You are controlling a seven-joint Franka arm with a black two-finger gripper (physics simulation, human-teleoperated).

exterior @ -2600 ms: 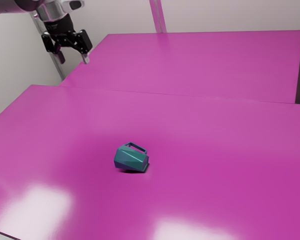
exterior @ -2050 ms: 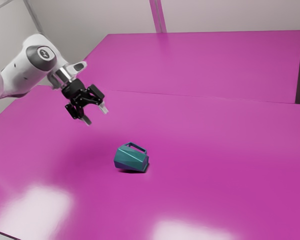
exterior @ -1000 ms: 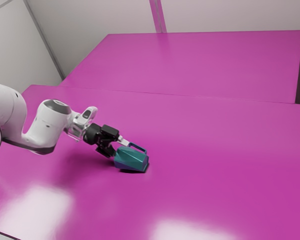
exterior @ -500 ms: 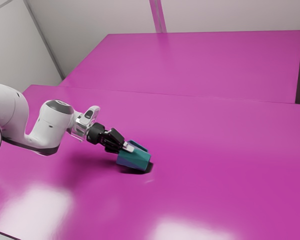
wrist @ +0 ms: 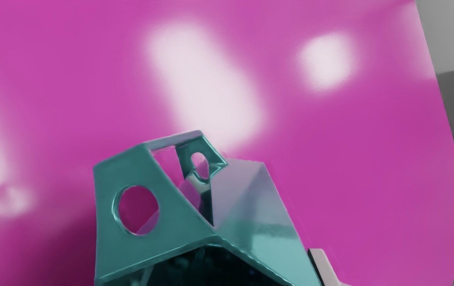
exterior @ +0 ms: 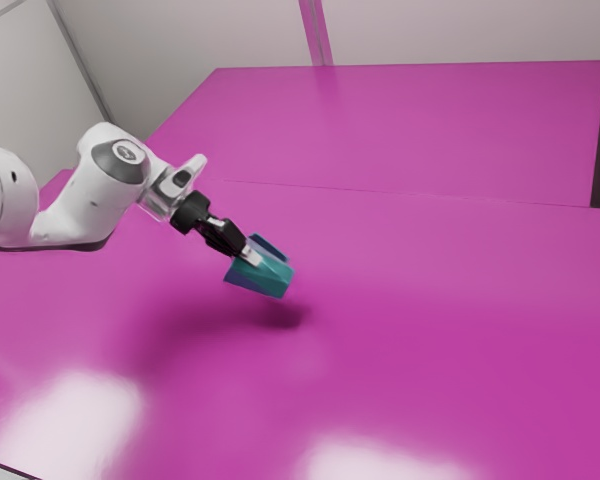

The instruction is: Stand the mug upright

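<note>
Mug (exterior: 272, 277) up in the air above the pink tabletop (exterior: 410, 370), caught by the fingers (exterior: 249, 256) and leaning well over rather than upright. Mouth end toward the gripper (exterior: 250, 257), base slanting down toward the exterior view's right. Handle (exterior: 271, 248) on the upper side in the exterior view, darker blue than the teal body. Dark shadow (exterior: 282, 314) on the tabletop below, apart from the mug.

In the wrist view, dark hollow (wrist: 211, 268) of the mug facing the camera, with angular, faceted walls around. Round holes through the teal handle, pink visible through them. Pale tip of one finger beside the outer wall, across the body from the handle. Far finger hidden there, its exact contact impossible to tell.

White arm (exterior: 92, 205) coming in from the exterior view's left, bent at the wrist, black gripper angled down toward the mug. Bright glare (exterior: 75, 420) on the glossy tabletop near the exterior view's lower left. Behind, another pink surface (exterior: 410, 125), then a pale wall (exterior: 460, 30) with an upright pink strip (exterior: 311, 30).
</note>
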